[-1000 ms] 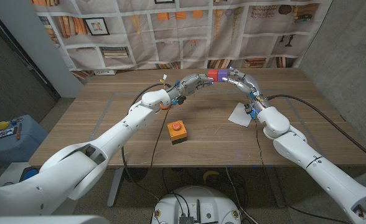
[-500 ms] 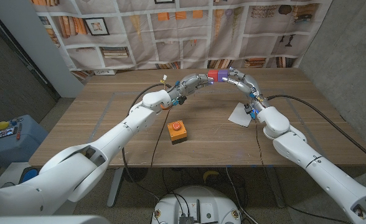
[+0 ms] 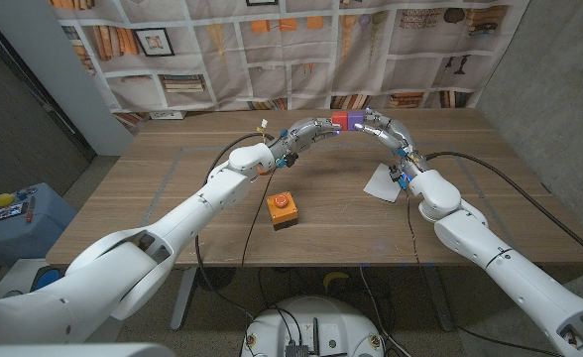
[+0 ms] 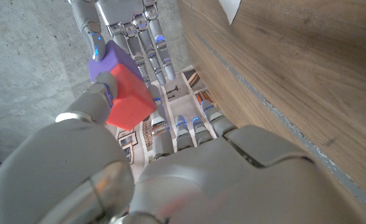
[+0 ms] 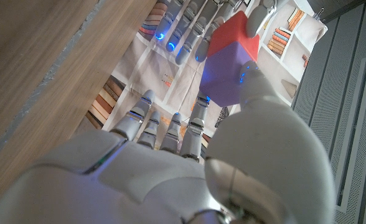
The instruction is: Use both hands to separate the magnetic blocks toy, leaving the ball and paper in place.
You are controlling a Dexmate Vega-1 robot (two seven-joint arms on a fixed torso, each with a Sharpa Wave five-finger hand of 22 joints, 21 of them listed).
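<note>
1. Left arm's elbe/forearm casing (image 3: 252,156) sits a touch higher and further right vs 1.0 s ago; slight shift only.
2. Red block (image 3: 338,119) + purple block (image 3: 352,121), both hands: no visible chg otherwise.

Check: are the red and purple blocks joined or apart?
Joined: red block and purple block sit face to face, no gap, between both hands.

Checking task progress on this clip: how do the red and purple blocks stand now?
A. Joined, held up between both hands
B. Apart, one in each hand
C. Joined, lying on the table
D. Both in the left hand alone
A: the red block and purple block touch, left hand and right hand gripping them above the table.
</note>
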